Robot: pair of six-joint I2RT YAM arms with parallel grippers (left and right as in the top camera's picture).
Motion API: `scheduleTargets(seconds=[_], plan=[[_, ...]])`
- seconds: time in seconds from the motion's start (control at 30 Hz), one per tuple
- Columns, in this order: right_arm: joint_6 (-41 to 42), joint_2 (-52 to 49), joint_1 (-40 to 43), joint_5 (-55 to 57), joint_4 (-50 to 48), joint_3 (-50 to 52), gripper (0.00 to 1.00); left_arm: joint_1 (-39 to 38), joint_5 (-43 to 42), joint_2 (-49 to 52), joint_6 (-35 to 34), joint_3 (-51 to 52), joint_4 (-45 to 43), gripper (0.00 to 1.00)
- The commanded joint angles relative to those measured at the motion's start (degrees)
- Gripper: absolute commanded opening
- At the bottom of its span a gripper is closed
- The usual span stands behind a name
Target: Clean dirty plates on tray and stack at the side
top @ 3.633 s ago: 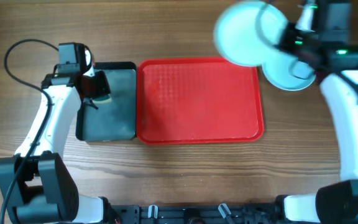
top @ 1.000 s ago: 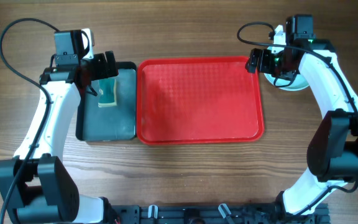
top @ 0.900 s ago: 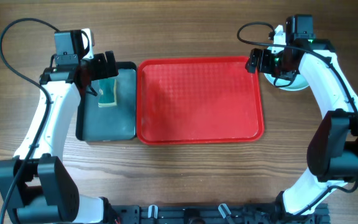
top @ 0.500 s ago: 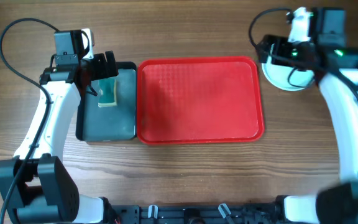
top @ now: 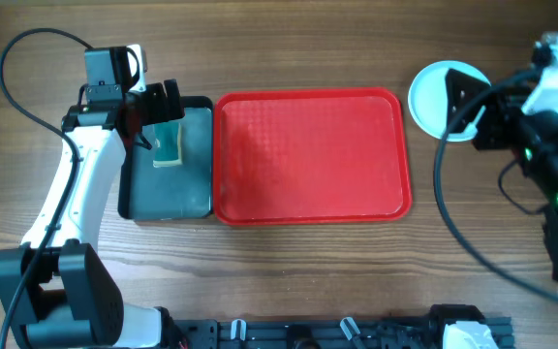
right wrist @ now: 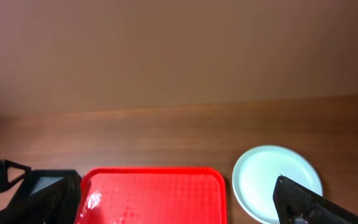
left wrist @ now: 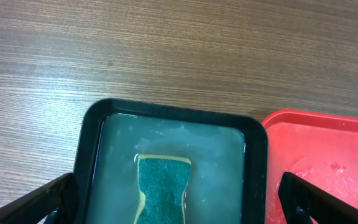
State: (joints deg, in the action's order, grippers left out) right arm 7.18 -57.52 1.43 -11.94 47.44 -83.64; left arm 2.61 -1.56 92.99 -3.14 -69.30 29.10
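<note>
The red tray (top: 308, 155) lies bare in the middle of the table, with nothing on it. A pale aqua plate (top: 431, 89) rests on the wood just right of the tray's far right corner; I cannot tell whether other plates lie under it. My right gripper (top: 471, 109) hangs high above the plate's right side, open and holding nothing. In the right wrist view its open jaws (right wrist: 180, 210) frame the tray (right wrist: 154, 196) and the plate (right wrist: 269, 180) far below. My left gripper (top: 158, 102) stands open above the green sponge (left wrist: 162, 190).
A black tray (top: 168, 189) holding water and the sponge (top: 168, 145) sits against the red tray's left side. Its rim (left wrist: 173, 112) shows in the left wrist view. A black cable (top: 444, 194) from the right arm loops over the table's right side.
My right arm has risen and swung a little to the right, but is still over the plate's right side. The left arm has risen a little and its gripper has opened.
</note>
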Motion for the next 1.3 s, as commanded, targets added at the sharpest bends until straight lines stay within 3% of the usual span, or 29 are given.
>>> scheduleTargets(seconds=[0.0,0.1,0.23,0.4,0.67,0.9,1.13,1.27], plan=[[-1.16,5.86,-0.35,1.88,0.22,0.92,1.0,-0.37,-0.48,-0.09,-0.52,-0.31,-0.15,1.0],[-1.25,11.32,-0.35,3.08,0.17,5.11,1.0,-0.37,-0.48,-0.09,-0.52,-0.31,-0.15,1.0],[-1.2,23.47,-0.35,4.33,-8.85,20.52,1.0,-0.37,-0.48,-0.09,-0.52,-0.31,-0.15,1.0],[-1.22,43.54,-0.35,4.33,-32.79,48.63,1.0,-0.37,-0.5,-0.09,-0.52,-0.31,-0.15,1.0],[-1.01,57.33,-0.35,4.28,-64.78,74.05,1.0,-0.37,-0.48,-0.09,-0.52,-0.31,-0.15,1.0],[-0.98,57.35,-0.35,4.33,-65.44,82.9,1.0,-0.37,-0.48,-0.09,-0.52,-0.31,-0.15,1.0],[-1.38,57.37,-0.35,5.73,-47.47,83.38,1.0,-0.37,-0.5,-0.09,-0.52,-0.31,-0.15,1.0],[-2.62,57.37,-0.52,6.03,-47.74,83.34,0.99,-0.37,-0.48,-0.09,-0.52,-0.31,-0.15,1.0]])
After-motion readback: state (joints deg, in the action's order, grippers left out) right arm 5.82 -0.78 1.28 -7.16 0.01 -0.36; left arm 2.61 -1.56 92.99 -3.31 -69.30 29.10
